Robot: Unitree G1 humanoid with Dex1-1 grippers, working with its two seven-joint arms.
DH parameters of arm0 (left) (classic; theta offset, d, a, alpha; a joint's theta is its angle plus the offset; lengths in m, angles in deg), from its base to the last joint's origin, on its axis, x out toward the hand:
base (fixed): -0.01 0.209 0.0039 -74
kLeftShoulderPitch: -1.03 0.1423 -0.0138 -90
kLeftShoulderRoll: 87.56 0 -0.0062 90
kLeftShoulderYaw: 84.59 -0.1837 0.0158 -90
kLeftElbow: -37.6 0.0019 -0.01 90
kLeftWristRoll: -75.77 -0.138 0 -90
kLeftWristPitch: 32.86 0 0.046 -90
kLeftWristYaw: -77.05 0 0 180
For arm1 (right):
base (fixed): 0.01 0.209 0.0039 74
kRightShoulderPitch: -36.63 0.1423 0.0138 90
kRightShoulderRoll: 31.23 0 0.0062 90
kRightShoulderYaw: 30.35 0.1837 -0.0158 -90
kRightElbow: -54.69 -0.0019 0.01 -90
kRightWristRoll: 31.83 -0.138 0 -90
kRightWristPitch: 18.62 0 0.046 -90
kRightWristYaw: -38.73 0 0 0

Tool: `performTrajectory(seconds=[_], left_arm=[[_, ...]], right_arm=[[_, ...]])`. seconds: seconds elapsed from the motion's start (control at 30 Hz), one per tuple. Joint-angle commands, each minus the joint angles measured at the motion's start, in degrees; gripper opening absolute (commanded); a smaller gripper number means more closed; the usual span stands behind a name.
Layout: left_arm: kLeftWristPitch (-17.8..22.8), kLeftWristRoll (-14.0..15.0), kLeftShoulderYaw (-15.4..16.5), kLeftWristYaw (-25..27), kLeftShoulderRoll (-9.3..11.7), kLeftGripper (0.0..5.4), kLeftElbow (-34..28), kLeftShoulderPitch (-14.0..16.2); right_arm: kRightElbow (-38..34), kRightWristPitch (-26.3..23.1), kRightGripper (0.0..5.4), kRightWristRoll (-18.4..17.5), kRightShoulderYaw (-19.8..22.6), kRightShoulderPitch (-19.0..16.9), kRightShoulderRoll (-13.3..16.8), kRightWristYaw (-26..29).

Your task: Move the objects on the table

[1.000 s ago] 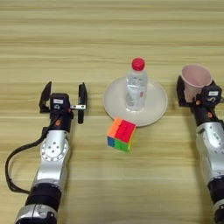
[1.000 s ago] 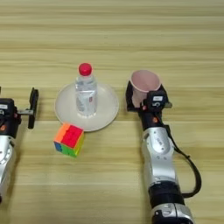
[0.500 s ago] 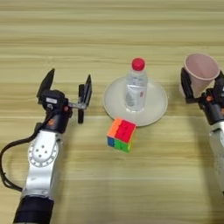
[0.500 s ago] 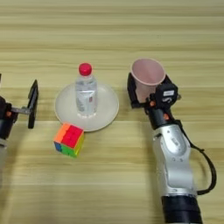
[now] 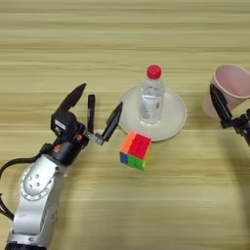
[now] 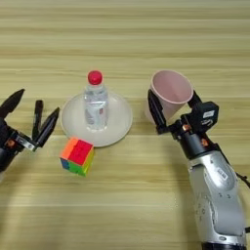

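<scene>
While the right end effector (image 6: 173, 114) grips the pink cup (image 6: 168, 94) (tilted), the left end effector (image 5: 93, 117) gapes; next, presumably, the cube (image 5: 135, 150).

Bright even overhead light; soft faint shadows; slight blur; no glare.

1. No text, brand, number or sign can be read anywhere in the two views.
2. The water bottle (image 5: 151, 99), in the middle of the frame, has a clear body and a label with unreadable letters shows on it.
3. The pink cup (image 6: 168, 96) at the right has a plain wall.
4. The puzzle cube (image 5: 135, 150), below the bottle, shows only coloured squares.
</scene>
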Motion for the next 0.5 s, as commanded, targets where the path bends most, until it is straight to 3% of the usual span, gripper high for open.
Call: performTrajectory(seconds=[0.03,0.17,0.5], left_arm=[[1.22,-3.72,-2.62,1.14,0.56,5.4,1.02,-0.57],[0.59,-7.19,-5.38,1.26,-0.4,5.4,3.58,-1.62],[-0.5,-10.84,-7.21,0.08,-2.25,5.4,7.18,-4.33]], right_arm=[[-2.47,-1.53,4.5,-1.64,-0.4,-0.68,0.53,1.28],[-4.65,-2.29,4.5,-2.34,-1.44,-1.9,0.5,2.17],[-5.49,-2.68,4.5,-0.95,-5.1,-2.52,-0.02,2.66]])
